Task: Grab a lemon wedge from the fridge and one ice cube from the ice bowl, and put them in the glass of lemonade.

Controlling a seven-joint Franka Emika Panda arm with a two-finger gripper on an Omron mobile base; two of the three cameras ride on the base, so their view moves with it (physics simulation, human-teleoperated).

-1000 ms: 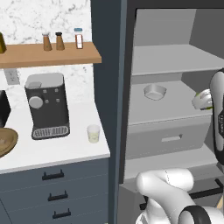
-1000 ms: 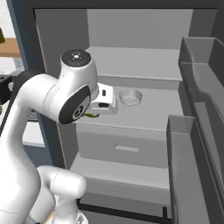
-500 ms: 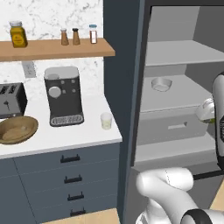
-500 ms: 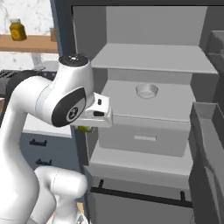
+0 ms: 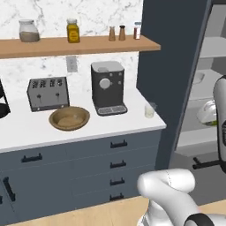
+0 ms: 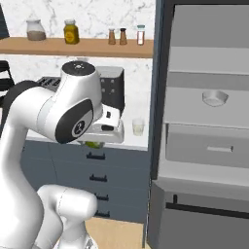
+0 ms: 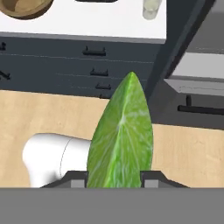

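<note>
One lemon wedge (image 7: 121,135), green-skinned, is sitting clamped between the fingertips of the hand (image 7: 114,176), pointed end sticking away from the camera in the hand view. Hand is narrowed down onto the wedge, gripping it on both sides. In the right base view a sliver of green is showing just under the hand (image 6: 99,142), which is hanging in front of the drawers (image 6: 97,156) below the tabletop (image 5: 26,128).

Glass of lemonade (image 5: 150,110) is standing near the right front corner of the tabletop, beside the fridge (image 5: 170,70); hand view is looking down at it (image 7: 151,8) from above the wooden floor (image 7: 39,113). Ice bowl (image 5: 69,118) is resting on the tabletop in front of the toaster (image 5: 47,92), well left of the glass, with the coffee machine (image 5: 108,87) between them, further back.

Fridge is standing open, pale shelves showing, a small bowl (image 6: 214,98) sitting on one shelf. Jars and shakers are lining the wooden wall shelf (image 5: 79,44).
</note>
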